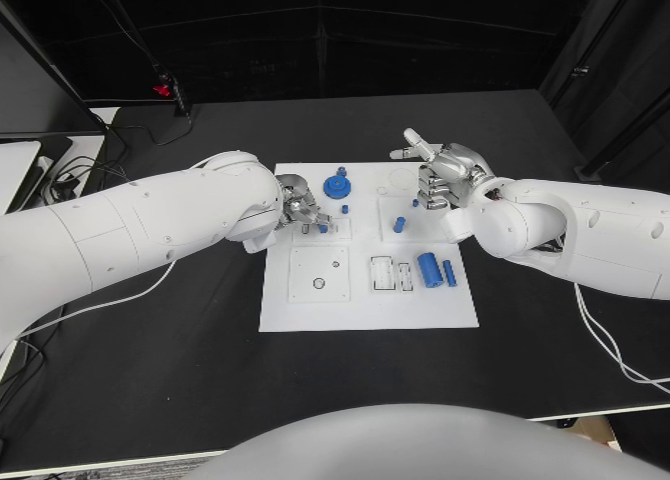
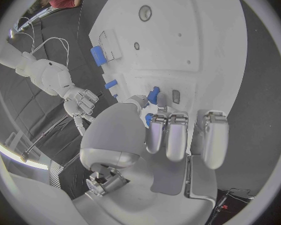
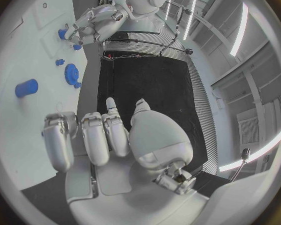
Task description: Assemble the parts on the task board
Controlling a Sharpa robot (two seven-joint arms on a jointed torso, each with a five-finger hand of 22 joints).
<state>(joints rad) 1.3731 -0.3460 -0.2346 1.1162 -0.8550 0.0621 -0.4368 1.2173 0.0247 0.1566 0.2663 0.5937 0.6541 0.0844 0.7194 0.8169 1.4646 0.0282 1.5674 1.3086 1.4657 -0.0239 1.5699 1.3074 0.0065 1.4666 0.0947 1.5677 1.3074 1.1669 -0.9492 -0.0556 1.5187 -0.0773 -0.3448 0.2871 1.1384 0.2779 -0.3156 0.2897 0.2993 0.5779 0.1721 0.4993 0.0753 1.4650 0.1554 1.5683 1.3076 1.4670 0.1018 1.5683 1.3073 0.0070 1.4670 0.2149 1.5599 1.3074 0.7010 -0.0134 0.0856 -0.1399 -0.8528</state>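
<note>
The white task board (image 1: pixel 367 300) lies mid-table. My left hand (image 1: pixel 301 212) sits over the board's upper left, fingers curled, pinching a small blue part (image 2: pixel 149 118) between thumb and finger; a second small blue piece (image 2: pixel 153 94) stands just beyond the thumb. A blue gear (image 1: pixel 337 186) stands on the board next to that hand. My right hand (image 1: pixel 443 168) hovers over the board's upper right with fingers apart and nothing in them. A short blue peg (image 1: pixel 399 224) stands below it. A blue cylinder (image 1: pixel 427 268) and a thin blue peg (image 1: pixel 449 273) lie at the board's right.
Empty slots (image 1: pixel 381 273) and a square plate with holes (image 1: pixel 319 273) occupy the board's lower half. Black table (image 1: pixel 162 340) surrounds the board. Cables (image 1: pixel 76 165) and a white unit lie at the far left edge.
</note>
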